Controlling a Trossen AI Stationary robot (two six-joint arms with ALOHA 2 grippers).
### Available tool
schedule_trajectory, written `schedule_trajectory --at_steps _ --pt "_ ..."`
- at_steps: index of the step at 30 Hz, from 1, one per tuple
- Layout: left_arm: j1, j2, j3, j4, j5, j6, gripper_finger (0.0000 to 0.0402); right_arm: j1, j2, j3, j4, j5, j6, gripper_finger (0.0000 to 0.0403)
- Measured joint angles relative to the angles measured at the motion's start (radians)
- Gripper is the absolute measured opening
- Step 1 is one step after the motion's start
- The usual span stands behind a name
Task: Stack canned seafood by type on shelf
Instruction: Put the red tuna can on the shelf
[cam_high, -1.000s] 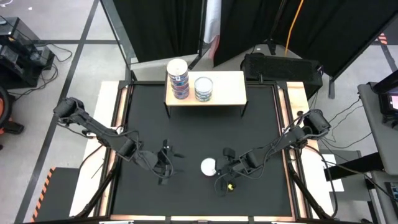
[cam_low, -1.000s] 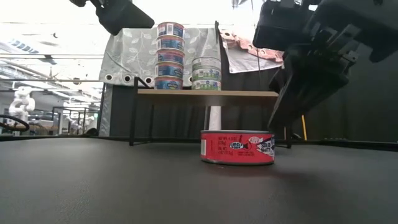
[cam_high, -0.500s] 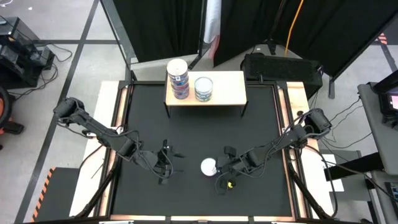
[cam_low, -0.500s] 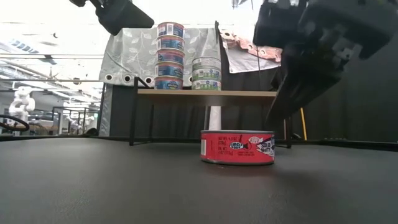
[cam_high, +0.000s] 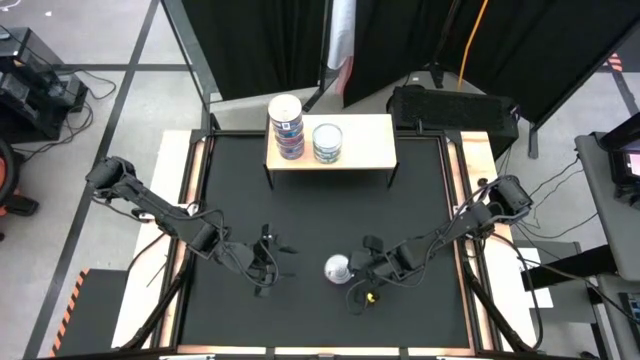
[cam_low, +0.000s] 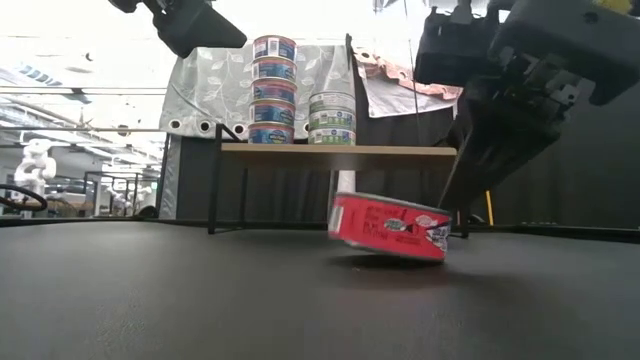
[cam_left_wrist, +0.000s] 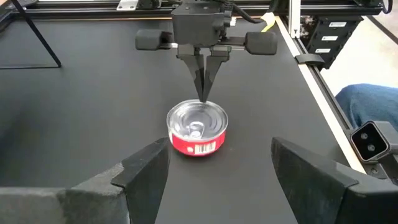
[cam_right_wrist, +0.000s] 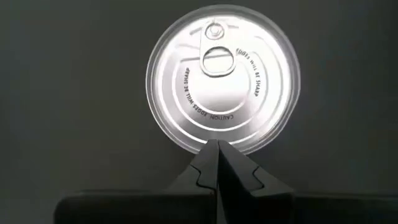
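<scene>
Overhead, the shelf (cam_high: 330, 142) is seen at the far edge of the black table (cam_high: 320, 210), bearing two stacks of tins: a taller blue-labelled stack (cam_high: 286, 124) and a shorter green-white stack (cam_high: 327, 141). Wide bare mat lies between shelf and arms. One loose red tin (cam_high: 338, 267) is found near the front, the right gripper (cam_high: 353, 270) at its rim, the left gripper (cam_high: 262, 262) apart.

Low view: five blue tins and three green-white ones are counted; the red tin is tilted.

Left wrist: own fingers (cam_left_wrist: 140, 171) are spread wide, holding nothing.

Right wrist: fingers (cam_right_wrist: 205, 171) are pressed together, tips at the lid's edge.
</scene>
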Motion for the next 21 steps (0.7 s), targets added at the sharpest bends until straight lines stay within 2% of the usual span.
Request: schedule_trajectory --at_steps 21 --pt "0.0 0.0 0.0 -0.016 0.0 -0.026 0.0281 0.077 0.054 -0.004 -0.057 0.022 0.121 0.0"
